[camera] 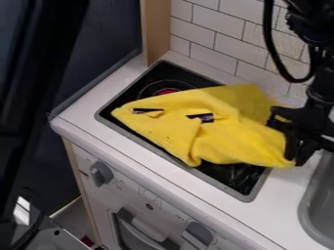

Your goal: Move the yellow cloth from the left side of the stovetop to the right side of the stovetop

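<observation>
Big yellow cloth [228, 141], all crumpled, lying across the black stove top [236, 177]. Wide folds in the middle of the cloth, one end out to the left and one lump hanging down on the near side. Two small dark patches on the cloth, one toward the left and one in the middle. At the far left of the stove top, a round burner mark [167, 91] with red in its middle, partly under the cloth. Black gripper [299, 158] at the right end of the cloth, pointing down, right at its near right corner. Hard to tell about the jaws: open, closed or pinching the cloth, no way to say. Above the gripper, the black arm [320, 93] coming down from the far right, with a bendy black cord [271, 53] beside it. Around the stove top, a gray rim [244, 197], then a white counter [287, 195]. On the near right, part of a gray sink [320, 215]. At the far side, a wall [225, 44] of white bricks, with a wooden post [155, 34] at its left end. Below the near edge of the counter, two gray knobs [101, 173] on the white front.
</observation>
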Controlling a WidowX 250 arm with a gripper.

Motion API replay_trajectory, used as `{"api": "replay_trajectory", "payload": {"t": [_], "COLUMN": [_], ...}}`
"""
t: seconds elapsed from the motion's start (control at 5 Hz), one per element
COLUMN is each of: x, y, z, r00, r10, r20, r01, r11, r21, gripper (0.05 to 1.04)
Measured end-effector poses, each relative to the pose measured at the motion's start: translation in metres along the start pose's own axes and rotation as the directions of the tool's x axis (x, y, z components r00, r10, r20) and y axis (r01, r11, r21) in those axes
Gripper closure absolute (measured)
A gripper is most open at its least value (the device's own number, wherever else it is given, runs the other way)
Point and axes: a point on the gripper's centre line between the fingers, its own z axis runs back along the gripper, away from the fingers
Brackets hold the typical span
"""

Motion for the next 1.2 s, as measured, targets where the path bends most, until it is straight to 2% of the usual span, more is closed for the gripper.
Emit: {"api": "replay_trajectory", "payload": {"t": [0.2, 0.4, 0.6, 0.8, 1.0, 1.2], "x": [-0.005, -0.002, -0.003, -0.003, -0.004, -0.006], "y": [0.001, -0.002, 0.012, 0.033, 0.058, 0.094], "z": [-0.002, 0.019, 0.025, 0.045, 0.060, 0.068], "r00": [1.000, 0.998, 0.997, 0.990, 0.990, 0.986], "r10": [0.015, 0.050, 0.059, 0.075, 0.062, 0.145], "r20": [-0.011, 0.029, 0.055, 0.119, 0.124, 0.077], "r01": [-0.015, -0.049, -0.060, -0.084, -0.083, -0.158], "r11": [1.000, 0.997, 0.998, 0.994, 0.981, 0.964], "r21": [-0.009, -0.055, 0.022, 0.068, 0.173, 0.215], "gripper": [0.620, 0.306, 0.080, 0.081, 0.083, 0.083]}}
